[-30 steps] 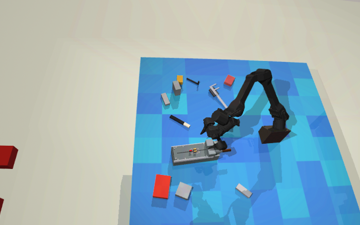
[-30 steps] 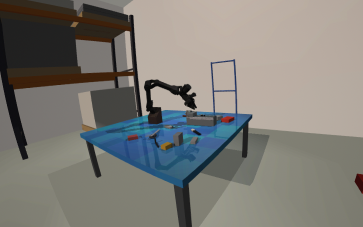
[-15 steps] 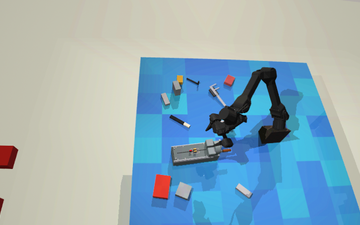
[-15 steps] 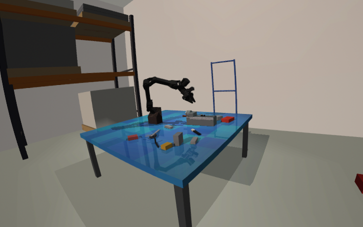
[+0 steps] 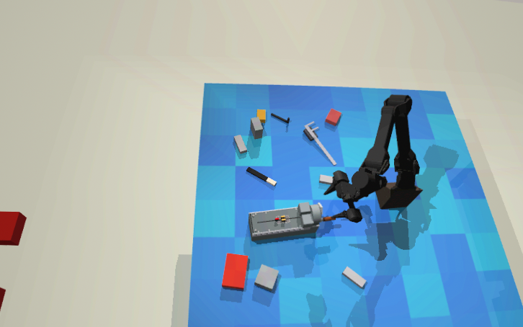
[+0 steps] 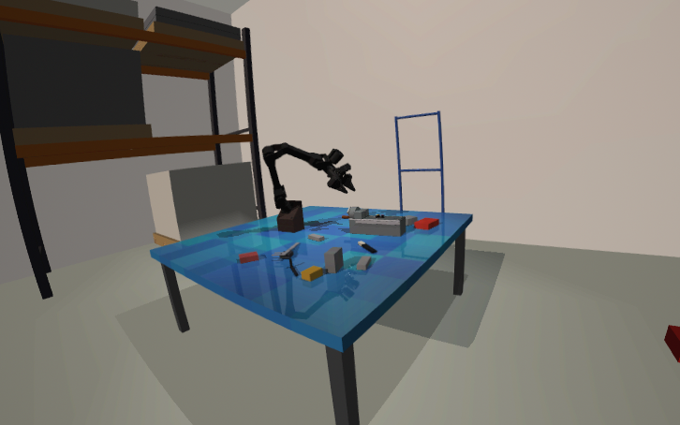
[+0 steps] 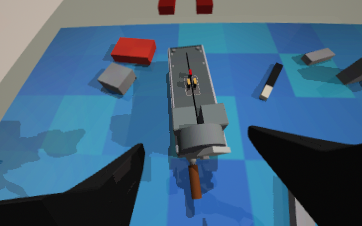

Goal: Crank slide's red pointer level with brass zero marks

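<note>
1 red pointer (image 7: 190,71); 2 brass zero marks (image 7: 191,80); 1 crank handle (image 7: 195,182)

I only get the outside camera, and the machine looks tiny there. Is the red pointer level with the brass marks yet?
Observer: Not yet. In the wrist view the red pointer sits just past the two brass marks, on the side away from the crank.
Operator: Is the gripper holding the handle?
Observer: No. The gripper is wide open and holds nothing. The brown handle shows in the gap between its fingers.
Operator: Which way does the handle stick out?
Observer: In the top view it points away from the machine, roughly toward the arm's base.
</note>
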You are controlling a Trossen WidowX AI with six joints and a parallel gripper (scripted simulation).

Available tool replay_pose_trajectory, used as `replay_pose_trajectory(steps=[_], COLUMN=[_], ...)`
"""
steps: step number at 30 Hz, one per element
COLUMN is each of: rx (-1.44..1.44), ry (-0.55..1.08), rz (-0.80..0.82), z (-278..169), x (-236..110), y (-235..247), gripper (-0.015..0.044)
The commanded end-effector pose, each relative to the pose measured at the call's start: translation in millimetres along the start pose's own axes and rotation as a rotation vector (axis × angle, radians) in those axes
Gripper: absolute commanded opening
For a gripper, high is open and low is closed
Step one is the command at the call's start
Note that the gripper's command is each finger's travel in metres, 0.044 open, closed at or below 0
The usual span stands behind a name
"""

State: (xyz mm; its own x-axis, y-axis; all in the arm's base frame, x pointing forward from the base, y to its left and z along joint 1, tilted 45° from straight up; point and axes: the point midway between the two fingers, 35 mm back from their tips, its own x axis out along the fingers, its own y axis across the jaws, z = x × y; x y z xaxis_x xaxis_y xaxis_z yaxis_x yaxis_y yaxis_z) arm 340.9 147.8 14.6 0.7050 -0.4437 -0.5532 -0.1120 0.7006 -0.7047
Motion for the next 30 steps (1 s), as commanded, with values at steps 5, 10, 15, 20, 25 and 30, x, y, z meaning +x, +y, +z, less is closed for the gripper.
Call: replay_pose_trajectory(steps=[5, 10, 15, 20, 25, 30], rx=[0.043, 0.044, 0.044, 0.044, 0.043, 0.042], ry=[-0.027, -0.026, -0.024, -0.023, -0.024, -0.027], rz=[-0.023, -0.022, -0.020, -0.020, -0.022, -0.025], z=[-17.0, -22.9, -35.8, -49.5, -63.8, -78.4], x=[-12.4, -3.4, 13.9, 29.2, 42.6, 53.8], y=[1.4, 3.3, 5.7, 6.4, 5.4, 2.7], gripper=[0.0440, 0.0440, 0.0440, 0.0440, 0.0440, 0.0440])
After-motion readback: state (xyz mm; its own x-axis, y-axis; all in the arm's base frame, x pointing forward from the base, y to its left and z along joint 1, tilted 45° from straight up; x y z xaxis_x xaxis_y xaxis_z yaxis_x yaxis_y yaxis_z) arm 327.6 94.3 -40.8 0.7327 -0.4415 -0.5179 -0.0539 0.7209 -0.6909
